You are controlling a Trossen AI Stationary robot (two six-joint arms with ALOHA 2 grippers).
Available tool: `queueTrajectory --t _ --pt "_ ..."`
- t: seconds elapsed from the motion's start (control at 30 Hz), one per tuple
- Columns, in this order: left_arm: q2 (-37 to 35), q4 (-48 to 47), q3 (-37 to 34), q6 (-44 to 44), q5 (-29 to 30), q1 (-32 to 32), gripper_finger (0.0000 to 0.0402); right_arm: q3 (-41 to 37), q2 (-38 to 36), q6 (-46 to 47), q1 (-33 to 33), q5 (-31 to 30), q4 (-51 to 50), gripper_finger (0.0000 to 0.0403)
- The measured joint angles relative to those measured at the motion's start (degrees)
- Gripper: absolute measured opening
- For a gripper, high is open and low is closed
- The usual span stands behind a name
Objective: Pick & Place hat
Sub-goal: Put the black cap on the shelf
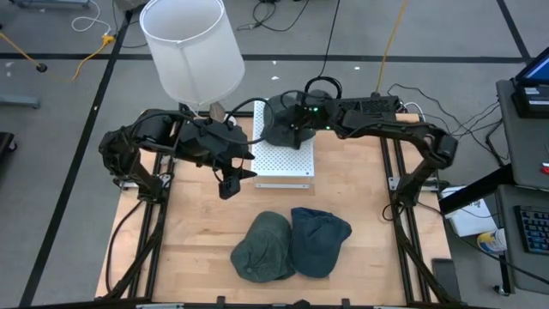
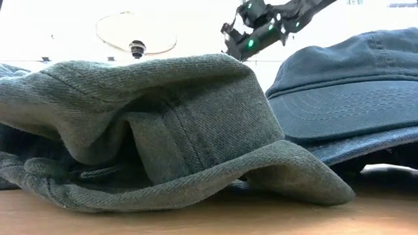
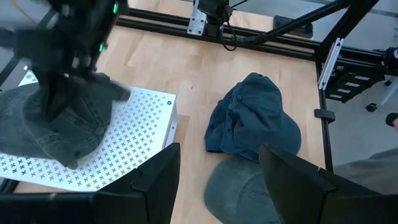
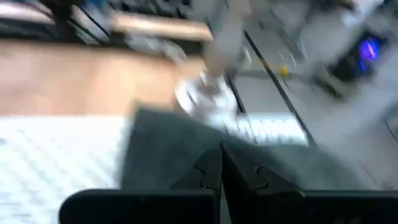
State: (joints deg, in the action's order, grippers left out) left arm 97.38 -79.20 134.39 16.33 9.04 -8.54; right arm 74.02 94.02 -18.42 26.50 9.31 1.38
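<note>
Right gripper [image 1: 294, 129] over white perforated box [image 1: 285, 161], fingers [image 4: 214, 171] pressed together, dark grey hat [image 1: 281, 123] right under tips. Left gripper [image 1: 230, 183] hovering beside box, fingers [image 3: 155, 180] spread wide, nothing between. Green hat [image 1: 263, 247] and blue hat [image 1: 319, 240] touching on table [image 1: 197, 232], out ahead of left fingers.

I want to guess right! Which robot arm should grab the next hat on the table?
Probably the left. The left gripper hangs open and empty, nearer the green hat and blue hat. The right gripper is busy over the dark hat on the white box.
</note>
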Motion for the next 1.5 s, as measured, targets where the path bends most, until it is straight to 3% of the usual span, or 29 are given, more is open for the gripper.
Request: queueTrajectory --t 0.23,0.4,0.53,1.17,1.27,1.5 --pt "0.0 0.1 0.0 0.3 0.0 0.0 0.0225 -0.2 -0.5 -1.5 0.1 2.7 -10.4 0.0000" --pt "0.0 0.1 0.0 0.3 0.0 0.0 0.0225 -0.3 0.9 -5.3 -1.0 1.2 -13.3 0.0000" --pt "0.0 0.2 0.0 0.4 0.0 0.0 0.0225 0.1 1.9 -6.5 -1.5 -1.8 -8.0 0.0000" --pt "0.0 0.2 0.0 -1.2 0.1 0.3 0.0225 0.1 6.7 -6.1 -1.4 -3.8 6.9 0.0000" --pt "0.0 0.1 0.0 -1.2 0.1 0.3 0.0225 -0.2 7.2 -4.8 -1.4 -6.7 6.7 0.0000" --pt "0.0 0.0 0.0 -1.2 0.0 0.3 0.0225 -0.1 7.1 -3.5 -1.4 -6.3 8.3 0.0000"
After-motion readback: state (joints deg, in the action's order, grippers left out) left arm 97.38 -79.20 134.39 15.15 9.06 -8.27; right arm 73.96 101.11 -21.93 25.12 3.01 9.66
